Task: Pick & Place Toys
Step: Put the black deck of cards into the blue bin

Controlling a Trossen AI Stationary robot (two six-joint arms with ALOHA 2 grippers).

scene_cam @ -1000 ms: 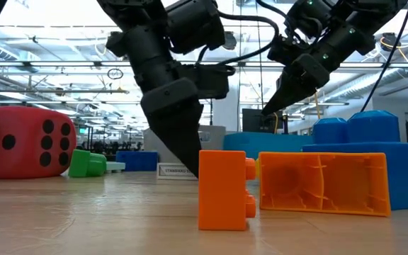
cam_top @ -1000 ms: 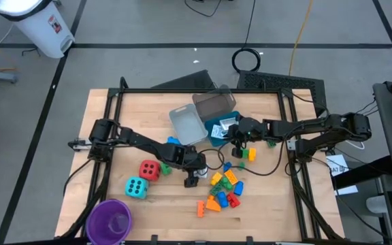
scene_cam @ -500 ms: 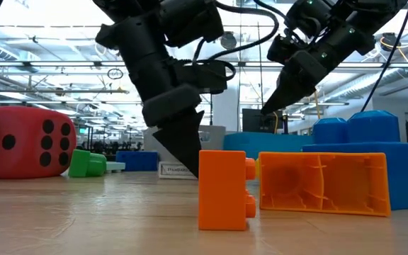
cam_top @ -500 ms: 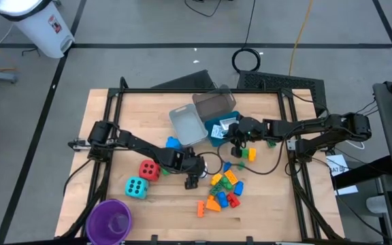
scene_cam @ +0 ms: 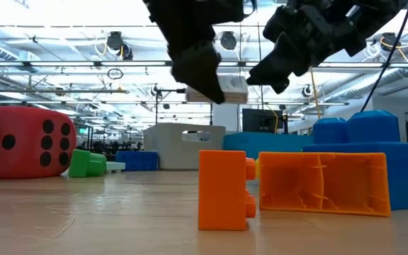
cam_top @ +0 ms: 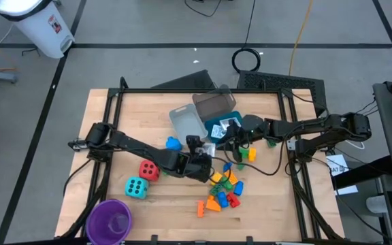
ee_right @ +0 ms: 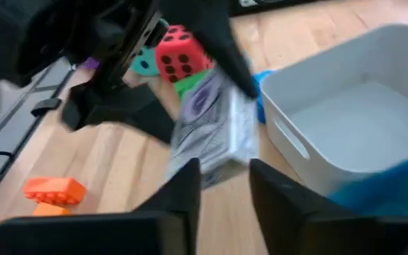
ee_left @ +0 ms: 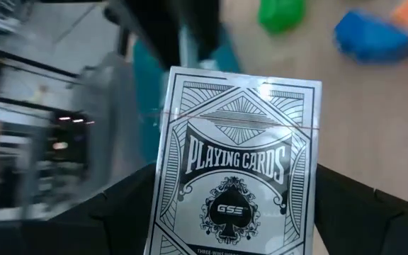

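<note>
A white pack of playing cards (ee_left: pixel 238 134), one of the printed packets, hangs above the table in my left gripper (cam_top: pixel 194 144), just near of the clear tray (cam_top: pixel 186 124). The low view shows the pack (scene_cam: pixel 227 89) well above the wood. My right gripper (cam_top: pixel 232 139) hovers over the blue tray (cam_top: pixel 218 131), its fingers (ee_right: pixel 184 190) slightly parted and nothing between them; the pack (ee_right: pixel 214 134) shows just beyond them. Coloured bricks (cam_top: pixel 223 188) lie in a heap near the middle. The red die (cam_top: pixel 149 170) and the cyan die (cam_top: pixel 136 187) rest left of it. My left gripper pinches the pack by its two long side edges (ee_left: pixel 164 185) between the two fingers, its printed face turned to the wrist camera. The fingers come from the table's near side, slanting, and lie along the pack. The pack is lifted clear of the table, tilted.
A grey tray (cam_top: pixel 214 104) stands behind the clear one. A purple cup (cam_top: pixel 109 220) sits at the near left corner. A green brick (cam_top: pixel 271 142) and a yellow one (cam_top: pixel 250 154) lie under the right arm. Bare wood shows at the far left.
My left gripper has risen from the table with the pack and swung toward the far edge, tipping from pointing down to slanting and rolling its wrist. The pack, which lay on the wood, now hangs clear by the trays. My right gripper has tipped up a little.
</note>
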